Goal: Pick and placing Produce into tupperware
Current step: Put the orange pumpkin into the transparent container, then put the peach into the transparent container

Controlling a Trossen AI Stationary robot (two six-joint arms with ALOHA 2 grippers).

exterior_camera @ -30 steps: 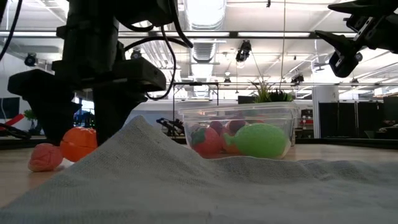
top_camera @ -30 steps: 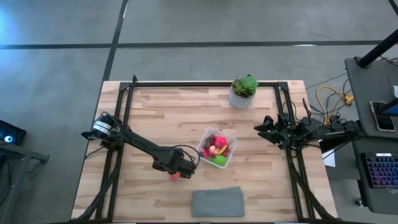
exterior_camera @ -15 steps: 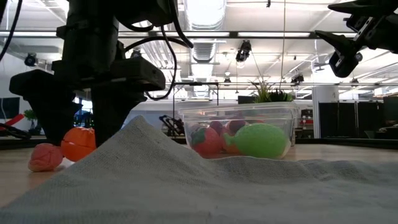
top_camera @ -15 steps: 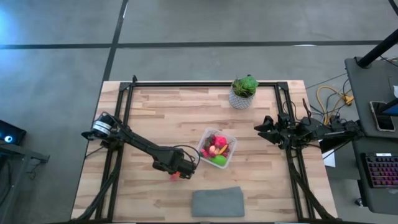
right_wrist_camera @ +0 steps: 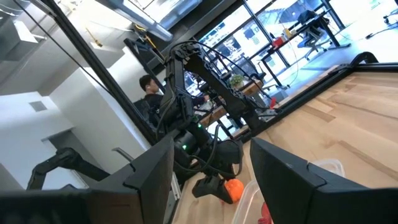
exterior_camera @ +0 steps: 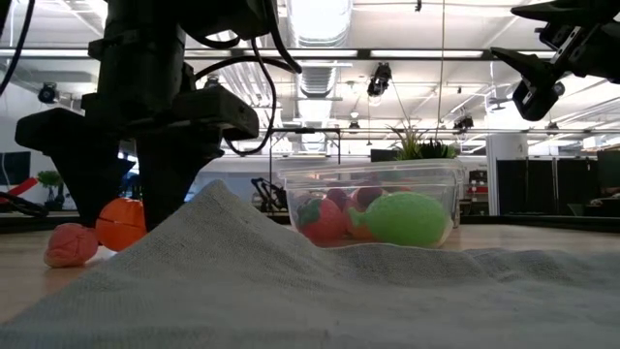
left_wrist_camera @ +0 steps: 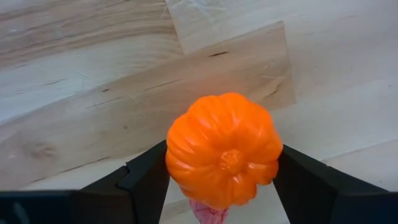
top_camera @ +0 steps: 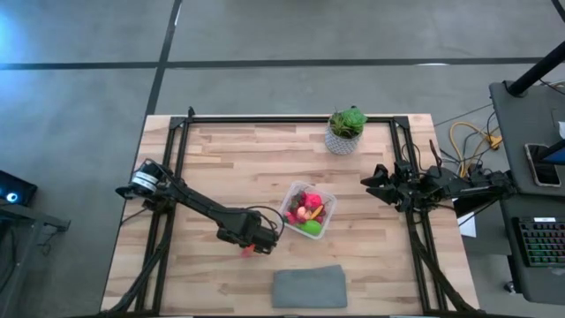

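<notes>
An orange toy pumpkin [left_wrist_camera: 222, 157] rests on the wooden table just left of the clear tupperware [top_camera: 308, 210], which holds red, pink and green produce [exterior_camera: 402, 218]. My left gripper [top_camera: 251, 246] points straight down over the pumpkin, its fingers closed against the pumpkin's two sides. A small pink piece [exterior_camera: 70, 244] lies on the table right beside the pumpkin. My right gripper [top_camera: 366, 179] waits open at the table's right edge, raised and holding nothing. My left gripper pinches the pumpkin's rounded sides [left_wrist_camera: 175, 163] between its two fingers, coming from above and pointing down. The pumpkin sits upright, stem end up, with its underside on the table [exterior_camera: 121, 233].
A grey cloth [top_camera: 309, 287] lies at the near edge, bunched high in front of the low camera. A potted green plant [top_camera: 346, 130] stands at the far edge. Black frame rails [top_camera: 177, 168] run along the table's left and right sides.
My left gripper's fingers have drawn in on the orange pumpkin while the hand stayed in place; in the low view the gap between them is narrower and more of the pumpkin is hidden.
</notes>
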